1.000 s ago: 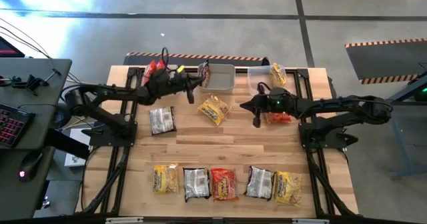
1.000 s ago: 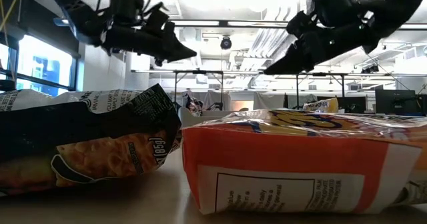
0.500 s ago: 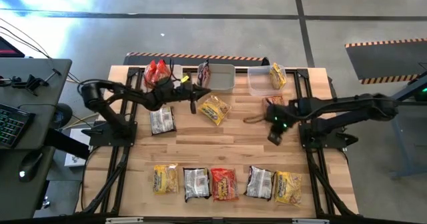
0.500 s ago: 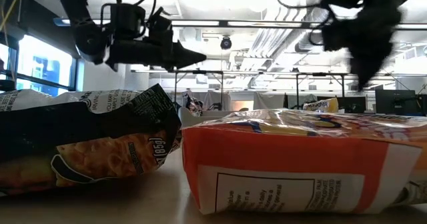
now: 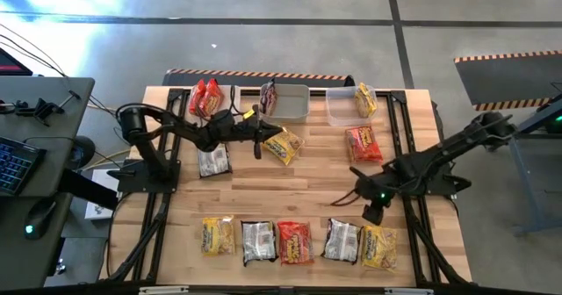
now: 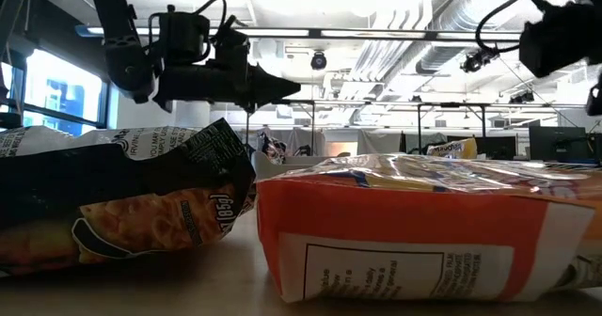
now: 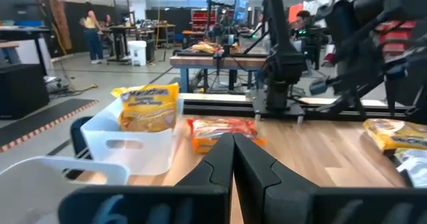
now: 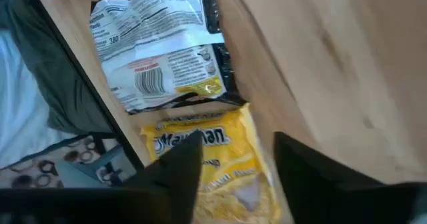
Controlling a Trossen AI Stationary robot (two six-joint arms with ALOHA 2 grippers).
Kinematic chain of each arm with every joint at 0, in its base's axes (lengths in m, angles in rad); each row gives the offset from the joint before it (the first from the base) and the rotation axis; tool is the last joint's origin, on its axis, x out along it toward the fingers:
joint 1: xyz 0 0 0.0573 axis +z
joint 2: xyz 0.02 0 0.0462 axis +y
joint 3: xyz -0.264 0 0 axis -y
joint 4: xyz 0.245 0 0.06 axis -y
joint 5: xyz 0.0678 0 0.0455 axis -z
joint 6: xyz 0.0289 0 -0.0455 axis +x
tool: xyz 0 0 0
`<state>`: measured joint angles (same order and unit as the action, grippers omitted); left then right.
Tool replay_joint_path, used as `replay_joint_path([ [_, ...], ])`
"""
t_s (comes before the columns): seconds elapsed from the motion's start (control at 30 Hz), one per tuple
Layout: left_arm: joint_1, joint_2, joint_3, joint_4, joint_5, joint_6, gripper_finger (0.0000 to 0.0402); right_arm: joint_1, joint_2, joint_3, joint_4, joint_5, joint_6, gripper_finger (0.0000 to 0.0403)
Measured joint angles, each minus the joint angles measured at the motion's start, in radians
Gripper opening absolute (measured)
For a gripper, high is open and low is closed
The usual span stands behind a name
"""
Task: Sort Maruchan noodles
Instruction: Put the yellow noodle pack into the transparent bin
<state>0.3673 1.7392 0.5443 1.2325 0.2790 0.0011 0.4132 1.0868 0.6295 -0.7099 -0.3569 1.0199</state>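
Maruchan noodle packets lie on the wooden table: a yellow one [image 5: 283, 146], a silver one [image 5: 212, 159] and a red one [image 5: 363, 143] mid-table. Several more lie in a row along the near edge, ending in a silver one [image 5: 341, 240] and a yellow one [image 5: 379, 247]. More packets sit in the far bins. My left gripper [image 5: 274, 136] is shut and level, hanging above the table just left of the mid-table yellow packet [image 7: 233, 144]. My right gripper [image 5: 371, 212] is open and tipped down. It hovers above the near-right yellow packet [image 8: 213, 164], and nothing is between its fingers [image 8: 230, 184].
Three pale bins stand along the far edge: the left [image 5: 224, 97] with red packets, the middle [image 5: 294, 104] with one packet, the right [image 5: 342, 106] with a yellow packet. Bare wood lies between the mid-table packets and the near row. A desk [image 5: 35, 137] stands at the left.
My right gripper has swung from beside the red packet toward the table's near edge, tipped to point down, rolled, and opened. My left gripper has sunk, levelled out and reached toward the right, closer to the mid-table yellow packet, staying shut.
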Motion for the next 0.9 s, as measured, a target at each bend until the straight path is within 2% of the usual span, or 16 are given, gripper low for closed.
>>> replay_joint_path([
  [0.17, -0.029, 0.000, 0.000, -0.006, 0.000, 0.000, 0.0000, 0.097, 0.067, -0.052, 0.156, -0.004, 0.079, 0.0238],
  [0.33, -0.057, 0.000, 0.000, -0.008, 0.000, 0.000, 0.0000, 0.172, 0.164, -0.059, 0.208, 0.006, 0.035, 0.0245],
  [0.53, -0.078, 0.000, 0.000, -0.017, 0.000, 0.000, 0.0000, 0.192, 0.267, -0.059, 0.322, 0.005, -0.026, 0.0245],
  [0.73, -0.083, 0.000, 0.000, -0.042, 0.011, -0.001, 0.0000, 0.192, 0.332, -0.059, 0.401, -0.015, -0.020, 0.0224],
  [0.9, -0.083, 0.000, 0.000, -0.041, 0.035, 0.000, 0.0000, 0.192, 0.347, -0.059, 0.404, -0.029, -0.016, 0.0165],
])
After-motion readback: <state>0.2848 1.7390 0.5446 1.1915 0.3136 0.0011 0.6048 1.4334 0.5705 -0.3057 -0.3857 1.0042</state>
